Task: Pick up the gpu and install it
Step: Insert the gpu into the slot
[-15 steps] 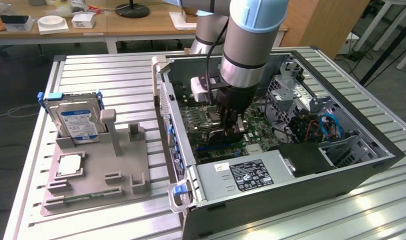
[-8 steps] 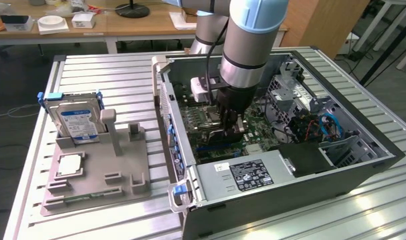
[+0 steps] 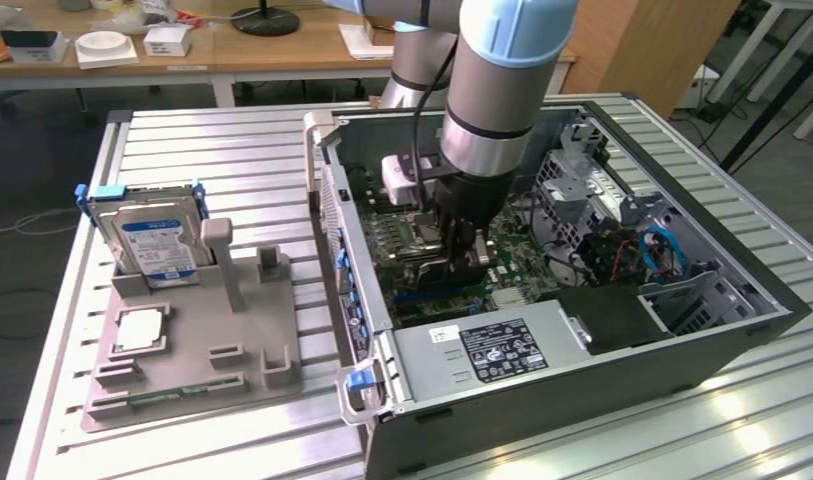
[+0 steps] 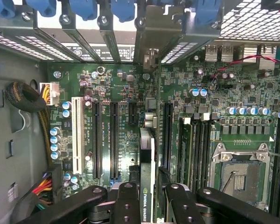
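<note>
The gpu [image 4: 147, 179] is a thin dark card seen edge-on, with a green-marked label along its top edge. My gripper [image 4: 151, 205] is opening around it, one black finger [image 4: 126, 200] on each side. The card's pale metal bracket [image 4: 150, 58] reaches the rear slot openings of the computer case [image 3: 726, 345]. The card stands upright over the green motherboard [image 4: 126, 140], in line with a long black expansion slot [image 4: 167, 135]. In the exterior view, my gripper [image 3: 456, 262] is lowered deep inside the open case with the gpu [image 3: 440, 278] beneath it.
A grey fixture tray [image 3: 246, 370] beside the case holds a hard drive [image 3: 153, 245] and a small square processor chip [image 3: 139, 330]. Inside the case are the power supply [image 3: 493, 350], the empty processor socket [image 4: 240, 175], cable bundles [image 4: 23, 95] and blue slot clips [image 4: 123, 9].
</note>
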### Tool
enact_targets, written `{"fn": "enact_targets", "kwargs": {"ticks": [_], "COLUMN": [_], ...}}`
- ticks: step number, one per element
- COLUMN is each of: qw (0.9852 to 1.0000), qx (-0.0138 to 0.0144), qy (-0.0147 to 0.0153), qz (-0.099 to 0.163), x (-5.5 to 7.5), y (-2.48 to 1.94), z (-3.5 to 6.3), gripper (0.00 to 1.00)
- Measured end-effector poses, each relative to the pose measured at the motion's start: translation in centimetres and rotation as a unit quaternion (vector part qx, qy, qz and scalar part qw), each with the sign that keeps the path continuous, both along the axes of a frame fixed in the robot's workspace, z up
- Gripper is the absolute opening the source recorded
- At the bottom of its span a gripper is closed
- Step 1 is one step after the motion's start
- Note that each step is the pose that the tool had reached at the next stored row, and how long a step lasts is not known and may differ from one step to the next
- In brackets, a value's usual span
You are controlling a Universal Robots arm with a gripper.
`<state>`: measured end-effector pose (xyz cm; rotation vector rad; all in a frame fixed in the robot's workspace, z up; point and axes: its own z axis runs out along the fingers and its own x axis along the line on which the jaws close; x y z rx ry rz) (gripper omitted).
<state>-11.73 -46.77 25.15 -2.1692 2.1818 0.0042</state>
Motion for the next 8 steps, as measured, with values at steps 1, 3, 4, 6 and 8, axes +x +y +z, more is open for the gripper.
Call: {"fn": "enact_targets", "kwargs": {"ticks": [1,3,4,6,8], "qw": [1.0000,1.0000,1.0000,1.0000,1.0000], "qx": [0.0000,-0.0001,-0.0002,-0.0002,-0.0003], "qy": [-0.0001,-0.0002,-0.0002,-0.0003,-0.0002], "qz": [0.000,0.000,0.000,0.000,0.000], "x": [0.00,0.00,0.00,0.00,0.00], "y": [0.00,0.00,0.00,0.00,-0.01], "z": [-0.03,-0.08,-0.11,-0.18,-0.25], "gripper": [0.26,0.26,0.26,0.26,0.26]}}
